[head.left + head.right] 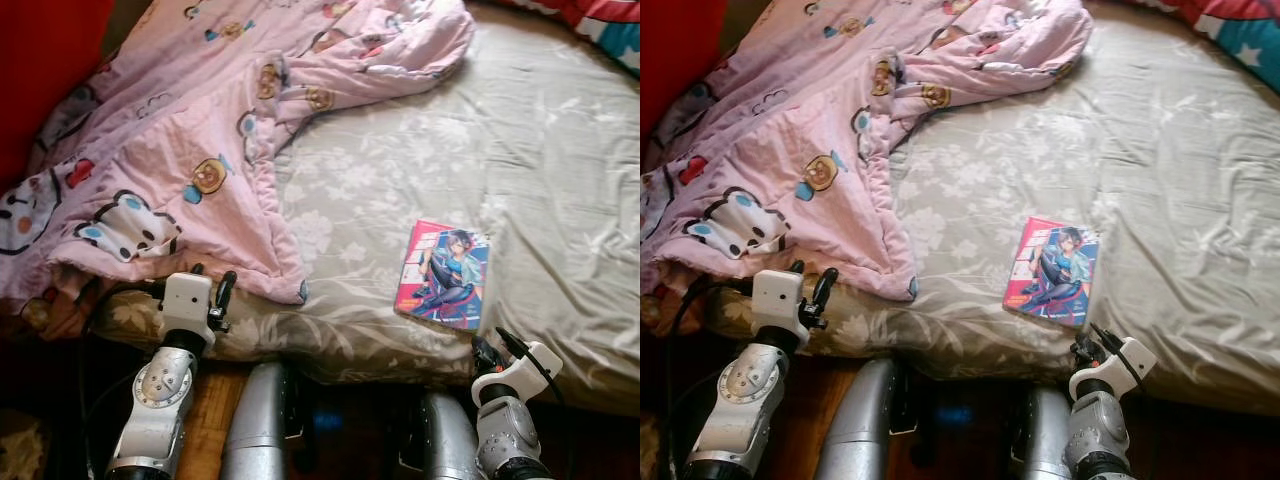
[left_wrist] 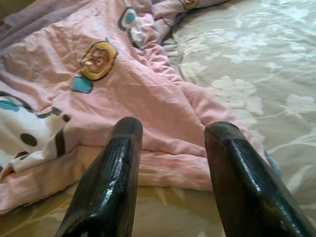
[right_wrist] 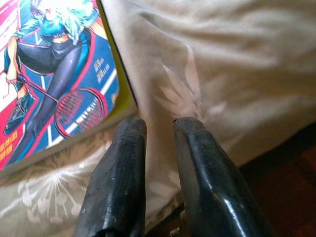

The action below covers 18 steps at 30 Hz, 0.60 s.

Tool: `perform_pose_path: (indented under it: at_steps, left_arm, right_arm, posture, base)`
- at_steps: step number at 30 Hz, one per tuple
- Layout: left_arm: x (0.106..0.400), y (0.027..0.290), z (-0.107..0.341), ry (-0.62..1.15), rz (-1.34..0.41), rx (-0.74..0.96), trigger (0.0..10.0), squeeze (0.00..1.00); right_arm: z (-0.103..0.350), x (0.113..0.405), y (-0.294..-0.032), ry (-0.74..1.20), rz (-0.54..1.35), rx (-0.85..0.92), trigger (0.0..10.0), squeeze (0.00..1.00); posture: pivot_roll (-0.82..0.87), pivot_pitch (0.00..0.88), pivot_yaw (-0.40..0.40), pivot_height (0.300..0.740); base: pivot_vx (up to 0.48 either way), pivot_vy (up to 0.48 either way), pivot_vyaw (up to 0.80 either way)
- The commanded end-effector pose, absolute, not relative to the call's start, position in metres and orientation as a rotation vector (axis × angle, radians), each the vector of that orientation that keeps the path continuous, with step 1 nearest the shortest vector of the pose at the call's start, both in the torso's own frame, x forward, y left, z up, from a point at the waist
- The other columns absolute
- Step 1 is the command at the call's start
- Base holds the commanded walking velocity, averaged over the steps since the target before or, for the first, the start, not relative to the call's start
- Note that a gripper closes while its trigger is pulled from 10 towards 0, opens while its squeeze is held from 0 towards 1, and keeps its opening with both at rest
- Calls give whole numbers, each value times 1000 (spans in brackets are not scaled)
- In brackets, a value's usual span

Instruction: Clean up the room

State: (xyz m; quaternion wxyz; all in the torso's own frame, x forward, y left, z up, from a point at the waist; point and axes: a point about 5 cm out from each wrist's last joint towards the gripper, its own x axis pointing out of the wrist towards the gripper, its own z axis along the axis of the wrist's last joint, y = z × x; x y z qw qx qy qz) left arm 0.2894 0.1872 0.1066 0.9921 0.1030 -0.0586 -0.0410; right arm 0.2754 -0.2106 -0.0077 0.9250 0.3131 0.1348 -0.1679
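Right claw [image 3: 158,133] narrowly parted, empty, beside book [image 1: 443,273]; left claw [image 2: 173,143] wide, facing quilt [image 1: 190,150].

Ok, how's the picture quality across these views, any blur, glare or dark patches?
Left eye view: slightly blurred, daylight on the bed sheet, floor below in deep shadow. Left wrist view: blanket clear, the fingers soft and glossy. Right wrist view: book slightly blurred, sheet washed out, dark corner under the bed edge.

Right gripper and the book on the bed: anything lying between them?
No. The right wrist view shows just bare floral sheet between the right gripper and the book; the left eye view agrees.
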Motion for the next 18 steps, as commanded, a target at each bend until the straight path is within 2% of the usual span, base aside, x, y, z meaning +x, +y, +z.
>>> perform_pose_path:
  at_steps: [1,7,8,14,18]
  left_arm:
    - [283,190,95,-71,-86,228,10000,0]
    - [281,189,94,-70,-96,242,10000,0]
    - [280,189,94,-71,-97,242,10000,0]
    - [276,190,93,-64,-101,246,10000,0]
    - [271,191,93,-59,-104,252,10000,0]
  right_arm:
    - [-19,263,-208,320,-371,658,10000,0]
    - [-18,265,-204,302,-322,685,10000,0]
    - [-13,269,-201,255,-286,714,10000,1000]
    - [-3,281,-188,198,-189,783,10000,1000]
    - [-4,283,-185,217,-206,824,10000,1000]
  posture:
    - [240,301,6,625]
    - [244,309,9,625]
    - [247,313,11,625]
    - [248,330,18,625]
    - [258,357,28,625]
  base:
    - [0,0,0]
    - [0,0,0]
    - [0,0,0]
    - [0,0,0]
    - [0,0,0]
